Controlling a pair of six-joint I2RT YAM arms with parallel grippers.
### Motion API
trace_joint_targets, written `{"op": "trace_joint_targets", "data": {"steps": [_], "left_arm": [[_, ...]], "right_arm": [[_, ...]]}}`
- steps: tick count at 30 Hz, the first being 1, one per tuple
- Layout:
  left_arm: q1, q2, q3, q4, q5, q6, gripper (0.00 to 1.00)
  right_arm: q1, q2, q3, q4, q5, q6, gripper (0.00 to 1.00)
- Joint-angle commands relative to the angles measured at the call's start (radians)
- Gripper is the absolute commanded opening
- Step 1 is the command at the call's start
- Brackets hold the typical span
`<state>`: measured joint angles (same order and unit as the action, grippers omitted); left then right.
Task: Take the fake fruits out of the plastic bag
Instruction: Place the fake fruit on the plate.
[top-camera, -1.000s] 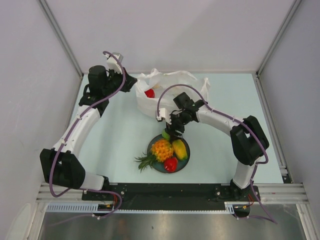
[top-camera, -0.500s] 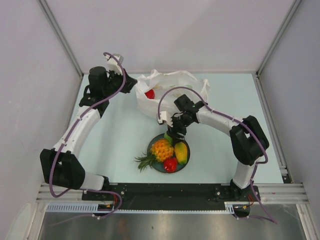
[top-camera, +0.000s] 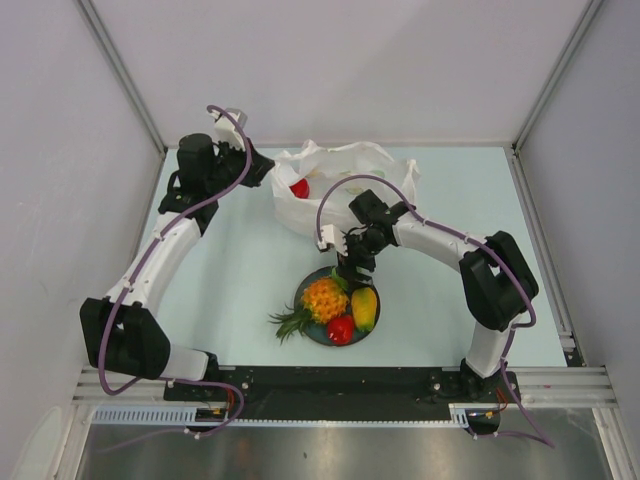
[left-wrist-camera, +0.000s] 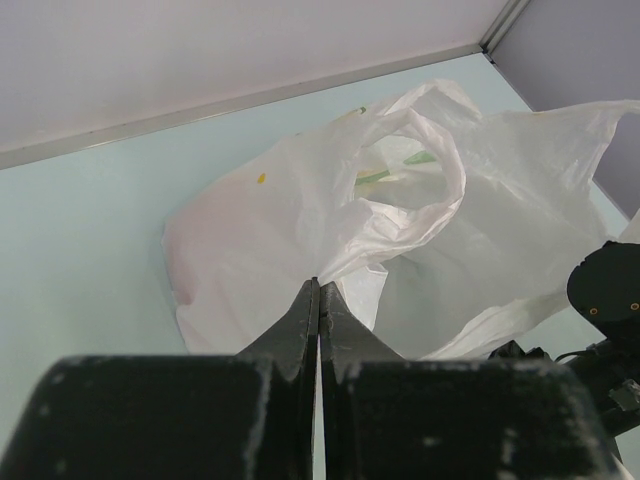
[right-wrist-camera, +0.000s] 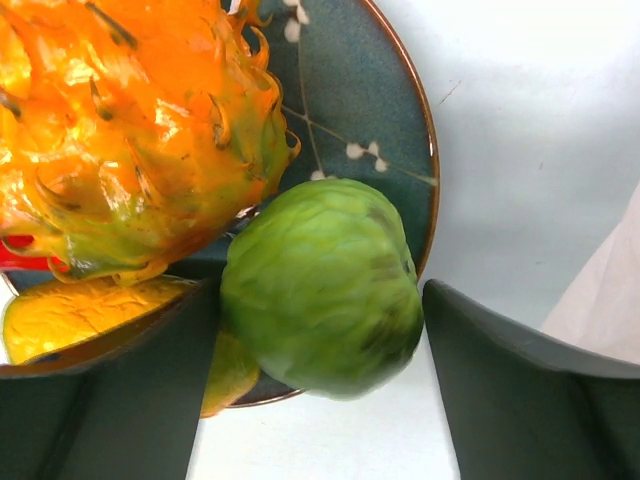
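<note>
While the left claw (left-wrist-camera: 318, 296) clenches the thin translucent white plastic bag (left-wrist-camera: 250, 230), the right claw (top-camera: 349, 266) stands released.
The small green round fake fruit (right-wrist-camera: 318, 300) sits between its jaws on the edge of the dark blue-grey round plate (right-wrist-camera: 372, 110); best to lift straight up, avoiding a nudge.

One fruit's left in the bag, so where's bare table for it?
Bare table between left arm and plate, and between plate and right arm. The plate is packed with fruits; the right gripper crowds the gap to the plastic bag.
</note>
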<state>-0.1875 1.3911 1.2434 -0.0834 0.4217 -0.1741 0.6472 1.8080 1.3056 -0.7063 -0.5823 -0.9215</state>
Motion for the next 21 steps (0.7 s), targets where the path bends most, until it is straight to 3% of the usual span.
{"op": "trace_joint_targets", "data": {"steps": [1,2,14,17,21], "left_arm": [[-0.004,-0.020,0.010,0.034,0.009,0.007,0.00],[-0.004,-0.020,0.010,0.036,0.008,0.007,0.00],[-0.009,-0.014,0.008,0.033,0.012,0.007,0.00],[-0.012,-0.018,0.005,0.030,0.015,0.007,0.00],[-0.015,-0.036,-0.010,0.016,0.017,0.013,0.00]], "right_arm": [[-0.009,-0.048,-0.005,-0.005,-0.014,-0.016,0.95],[-0.009,-0.055,-0.005,0.002,-0.011,-0.013,1.00],[-0.053,-0.222,0.047,-0.013,-0.091,0.042,1.00],[-0.078,-0.259,0.072,0.095,-0.111,0.175,1.00],[-0.132,-0.274,0.113,0.312,-0.085,0.474,0.96]]}}
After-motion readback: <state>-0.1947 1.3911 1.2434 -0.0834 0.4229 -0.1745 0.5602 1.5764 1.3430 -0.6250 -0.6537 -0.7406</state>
